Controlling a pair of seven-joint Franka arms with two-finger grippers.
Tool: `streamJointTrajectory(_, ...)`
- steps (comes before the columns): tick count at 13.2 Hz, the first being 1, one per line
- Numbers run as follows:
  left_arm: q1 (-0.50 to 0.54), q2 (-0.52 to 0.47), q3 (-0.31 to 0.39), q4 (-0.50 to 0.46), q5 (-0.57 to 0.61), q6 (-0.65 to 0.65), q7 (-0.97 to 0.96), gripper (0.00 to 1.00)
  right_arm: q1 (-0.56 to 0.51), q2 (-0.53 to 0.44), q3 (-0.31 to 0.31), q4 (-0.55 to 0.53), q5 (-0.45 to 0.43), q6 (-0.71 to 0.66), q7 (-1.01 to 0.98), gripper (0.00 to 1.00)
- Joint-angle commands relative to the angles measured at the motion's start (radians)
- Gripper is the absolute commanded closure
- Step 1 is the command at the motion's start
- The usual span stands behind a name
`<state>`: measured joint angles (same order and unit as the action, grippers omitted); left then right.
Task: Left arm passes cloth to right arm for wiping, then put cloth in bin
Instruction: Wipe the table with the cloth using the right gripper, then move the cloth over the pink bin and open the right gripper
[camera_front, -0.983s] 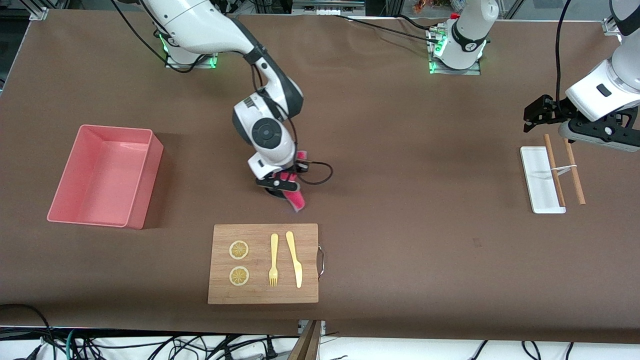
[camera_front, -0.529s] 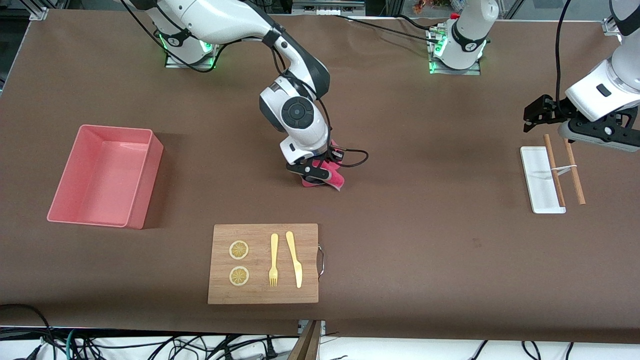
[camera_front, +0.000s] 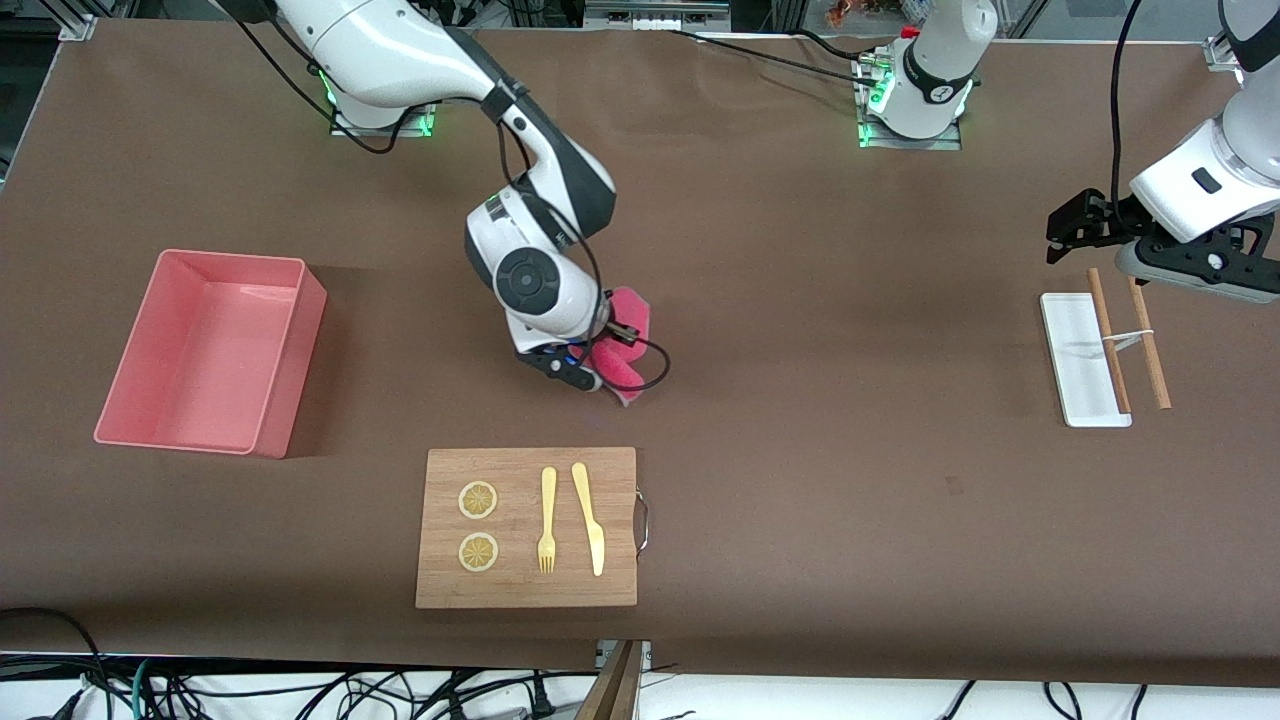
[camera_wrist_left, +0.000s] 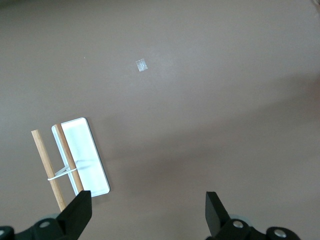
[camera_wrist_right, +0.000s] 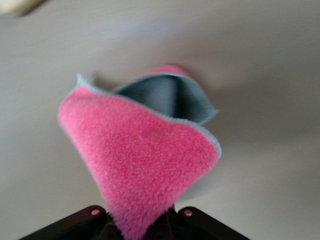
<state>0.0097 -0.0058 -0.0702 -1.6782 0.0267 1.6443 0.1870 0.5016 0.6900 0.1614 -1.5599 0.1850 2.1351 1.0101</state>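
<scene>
My right gripper (camera_front: 590, 372) is shut on the cloth (camera_front: 624, 340) and holds it up over the brown table, a little farther from the front camera than the wooden board (camera_front: 527, 527). In the right wrist view the cloth (camera_wrist_right: 145, 155) is folded, pink face up, with its grey face (camera_wrist_right: 165, 97) showing in the fold. The pink bin (camera_front: 212, 350) stands toward the right arm's end of the table, empty. My left gripper (camera_front: 1060, 232) is open and empty, up over the table beside the white tray (camera_front: 1080, 358); its fingertips (camera_wrist_left: 80, 212) show wide apart in the left wrist view.
The wooden board carries two lemon slices (camera_front: 478, 500), a yellow fork (camera_front: 547, 520) and a yellow knife (camera_front: 590, 518). Two wooden sticks (camera_front: 1108, 340) stand along one side of the white tray (camera_wrist_left: 85, 155) at the left arm's end. A small clear scrap (camera_wrist_left: 141, 64) lies on the table.
My right gripper has swept the cloth across the table: first toward the left arm's end, then back toward the bin's end. The left arm has not moved.
</scene>
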Motion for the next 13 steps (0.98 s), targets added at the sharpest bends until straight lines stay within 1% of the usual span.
streamJointTrajectory(1, -0.011, -0.013, 0.009, -0.003, -0.007, -0.012, 0.005, 0.0, -0.075, -0.073, 0.003, -0.165, 0.014, 0.02, -0.057, 1.0)
streamJointTrajectory(5, -0.011, -0.013, 0.009, -0.003, -0.007, -0.012, 0.005, 0.0, -0.17, -0.151, -0.043, -0.33, 0.014, 0.083, -0.322, 1.0)
streamJointTrajectory(8, -0.011, -0.013, 0.009, -0.003, -0.007, -0.012, 0.005, 0.0, -0.228, -0.191, -0.106, -0.42, 0.014, 0.121, -0.554, 1.0)
streamJointTrajectory(11, -0.011, -0.013, 0.009, -0.003, -0.008, -0.012, 0.005, 0.0, -0.256, -0.217, -0.196, -0.469, 0.014, 0.149, -0.801, 1.0)
streamJointTrajectory(13, -0.013, -0.013, 0.009, -0.003, -0.008, -0.012, 0.005, 0.0, -0.267, -0.233, -0.256, -0.482, 0.008, 0.166, -0.95, 1.0)
